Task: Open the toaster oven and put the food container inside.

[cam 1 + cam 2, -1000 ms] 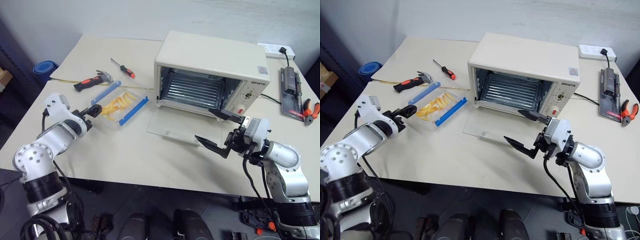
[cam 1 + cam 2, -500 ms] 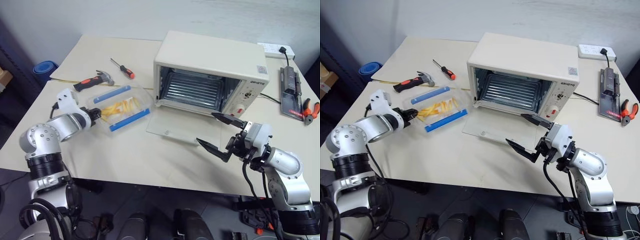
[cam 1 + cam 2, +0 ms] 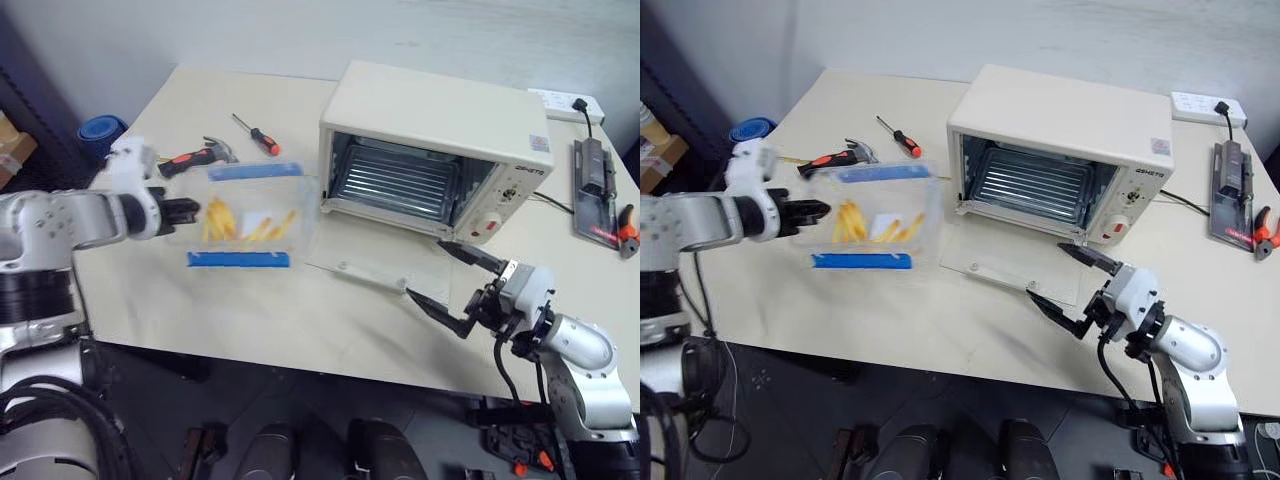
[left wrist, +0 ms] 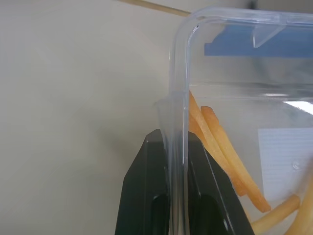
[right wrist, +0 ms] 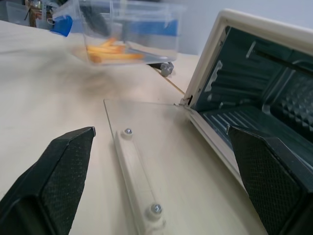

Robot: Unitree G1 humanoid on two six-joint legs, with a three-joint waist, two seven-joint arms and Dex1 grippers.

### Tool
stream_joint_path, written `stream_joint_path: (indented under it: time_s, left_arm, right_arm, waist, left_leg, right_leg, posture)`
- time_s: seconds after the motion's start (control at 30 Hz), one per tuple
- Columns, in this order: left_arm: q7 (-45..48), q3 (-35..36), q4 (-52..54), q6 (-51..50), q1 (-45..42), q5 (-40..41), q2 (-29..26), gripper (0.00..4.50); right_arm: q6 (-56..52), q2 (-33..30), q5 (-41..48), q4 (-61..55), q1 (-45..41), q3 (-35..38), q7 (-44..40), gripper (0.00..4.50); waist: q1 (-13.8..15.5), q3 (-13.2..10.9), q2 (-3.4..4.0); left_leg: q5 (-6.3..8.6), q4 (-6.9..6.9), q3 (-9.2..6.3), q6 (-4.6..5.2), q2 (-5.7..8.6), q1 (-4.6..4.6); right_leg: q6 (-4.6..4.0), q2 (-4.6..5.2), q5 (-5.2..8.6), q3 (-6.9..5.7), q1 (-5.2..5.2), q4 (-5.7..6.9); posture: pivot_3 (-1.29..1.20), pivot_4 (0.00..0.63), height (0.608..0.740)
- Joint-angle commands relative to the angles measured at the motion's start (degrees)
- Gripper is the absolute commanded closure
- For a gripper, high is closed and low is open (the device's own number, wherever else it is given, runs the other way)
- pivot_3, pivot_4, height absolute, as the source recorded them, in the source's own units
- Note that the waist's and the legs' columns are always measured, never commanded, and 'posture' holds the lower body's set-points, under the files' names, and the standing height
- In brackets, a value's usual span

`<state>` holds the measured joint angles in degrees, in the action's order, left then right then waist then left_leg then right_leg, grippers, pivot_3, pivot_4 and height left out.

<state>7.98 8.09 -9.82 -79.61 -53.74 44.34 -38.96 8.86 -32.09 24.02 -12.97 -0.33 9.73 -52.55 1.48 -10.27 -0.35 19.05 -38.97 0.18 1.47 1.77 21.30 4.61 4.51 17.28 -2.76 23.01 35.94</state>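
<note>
The left pincer (image 3: pixel 188 211) grips the food container (image 3: pixel 247 218), apparently lifted off the desk (image 3: pixel 300 310), beside the open toaster oven (image 3: pixel 430 150); the right pincer (image 3: pixel 455 288) gapes empty.

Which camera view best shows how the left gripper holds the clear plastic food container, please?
The left wrist view: the black fingers pinch the clear plastic food container at its wall. The eye views show the left gripper holding it up; the right wrist view shows it blurred.
</note>
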Motion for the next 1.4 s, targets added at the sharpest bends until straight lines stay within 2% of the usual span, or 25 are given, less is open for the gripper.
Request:
stream_joint_path:
  time_s: [0.03,0.27,0.4,0.53,0.67,0.83,0.87,0.97,1.07,1.13,1.17,1.3,1.4]
  left_arm:
    - [0.7,-3.77,1.04,1.47,-3.85,-3.61,4.19,4.49]
    - [2.25,-9.92,-8.01,8.54,-10.64,-11.89,16.38,4.49]
    - [3.85,-10.35,-11.18,11.09,-12.14,-15.06,19.64,4.49]
    - [4.1,-8.84,-12.96,13.3,-12.53,-17.03,21.91,3.25]
    - [4.75,-2.56,-13.09,15.43,-12.44,-15.21,23.58,2.08]
    - [16.64,1.45,-10.26,24.27,-8.09,-13.99,16.7,2.08]
    - [22.77,-0.27,-9.6,28.57,-5.72,-15.13,13.47,2.07]
    - [43.29,-5.72,-8.08,44.86,3.1,-18.87,4.61,2.62]
    - [57.23,-10.12,-7.65,58.09,10.46,-22.21,-0.12,3.61]
    - [63.53,-13.55,-5.23,65.63,15.15,-24.15,-0.84,4.17]
    - [64.33,-14.14,-4.22,66.88,16.32,-24.24,-0.15,4.46]
    - [60.22,-15.73,-3.58,67.92,17.3,-25.39,6.5,4.5]
    - [53.36,-15.99,-7.13,67.49,14.85,-27.28,13.32,4.5]
  right_arm:
    - [1.22,-0.01,0.2,-2.07,1.49,1.78,1.25,0.0]
    - [2.05,0.87,-0.55,-5.94,7.08,3.13,4.86,0.0]
    - [1.81,1.71,-0.69,-8.92,10.45,3.57,7.04,0.0]
    - [0.74,2.11,-0.5,-11.05,13.42,3.32,8.68,0.0]
    - [-2.08,1.88,0.58,-13.78,14.98,3.45,10.71,0.0]
    - [-9.85,-0.29,4.99,-20.46,16.79,3.44,11.83,0.0]
    - [-12.06,-1.04,5.46,-21.85,17.08,2.63,11.94,0.18]
    - [-18.0,-3.07,4.42,-24.23,16.8,-1.59,12.14,0.9]
    - [-21.07,-3.39,1.48,-23.31,14.11,-5.9,12.8,2.04]
    - [-22.52,-3.68,-0.51,-21.09,11.23,-7.91,12.84,2.63]
    - [-22.89,-3.65,-1.26,-20.01,9.79,-8.29,12.95,2.96]
    - [-28.9,-4.09,-0.75,-15.01,2.16,-9.29,12.37,4.29]
    - [-29.35,-2.47,-2.94,-8.85,-6.25,-10.22,13.14,4.29]
  waist:
    - [-0.06,0.0,0.0]
    - [-0.24,-0.03,-0.03]
    - [-0.23,-0.03,-0.03]
    - [-0.11,-0.03,-0.03]
    - [-0.11,-0.03,-0.03]
    - [-0.68,-0.02,-0.01]
    - [-0.93,-0.02,-0.01]
    - [-1.5,-0.01,0.0]
    - [-1.2,-0.02,-0.02]
    - [-1.02,-0.01,-0.01]
    - [-0.67,-0.02,-0.01]
    - [0.27,-0.02,-0.02]
    - [-0.01,-0.02,-0.02]
  left_leg:
    - [0.0,0.02,0.0,0.0,0.0,0.0]
    - [-0.09,0.09,0.21,-0.1,-0.05,0.01]
    - [-0.13,0.09,0.23,-0.14,-0.05,0.01]
    - [-0.14,0.1,0.24,-0.18,-0.07,0.0]
    - [-0.15,0.08,0.25,-0.18,-0.07,0.0]
    - [-0.2,0.13,0.3,-0.27,-0.11,0.0]
    - [-0.22,0.18,0.32,-0.3,-0.11,-0.03]
    - [-0.33,0.42,0.35,-0.43,-0.16,-0.14]
    - [-0.42,0.46,0.3,-0.4,-0.15,-0.1]
    - [-0.42,0.45,0.27,-0.36,-0.13,-0.07]
    - [-0.44,0.49,0.27,-0.29,-0.09,-0.07]
    - [-0.33,0.31,0.13,0.0,-0.05,0.13]
    - [-0.2,0.09,0.15,0.22,-0.04,0.19]
  right_leg:
    - [0.0,-0.01,0.0,0.0,0.01,0.02]
    - [0.01,-0.12,0.0,0.1,0.21,0.05]
    - [0.01,-0.12,0.01,0.11,0.22,0.04]
    - [0.02,-0.13,0.01,0.12,0.25,0.07]
    - [0.02,-0.12,0.01,0.12,0.24,0.08]
    - [0.02,-0.15,0.01,0.15,0.32,0.11]
    - [0.02,-0.16,0.01,0.16,0.33,0.12]
    - [0.0,-0.19,0.02,0.15,0.34,0.08]
    - [-0.04,-0.14,0.03,0.13,0.32,0.01]
    - [-0.05,-0.08,0.03,0.13,0.32,-0.03]
    - [-0.05,-0.03,0.04,0.14,0.33,-0.06]
    - [-0.06,0.09,0.03,0.09,0.34,-0.06]
    - [-0.03,0.08,0.02,0.09,0.34,-0.01]
  posture:
    - [0.0,0.15,0.74]
    - [0.0,0.15,0.74]
    - [0.0,0.15,0.74]
    - [0.0,0.15,0.74]
    - [0.0,0.15,0.74]
    - [0.0,0.15,0.74]
    - [0.0,0.15,0.74]
    - [0.0,0.15,0.74]
    - [0.0,0.15,0.74]
    - [0.0,0.15,0.74]
    - [0.0,0.15,0.74]
    - [0.0,0.15,0.74]
    - [0.0,0.15,0.74]
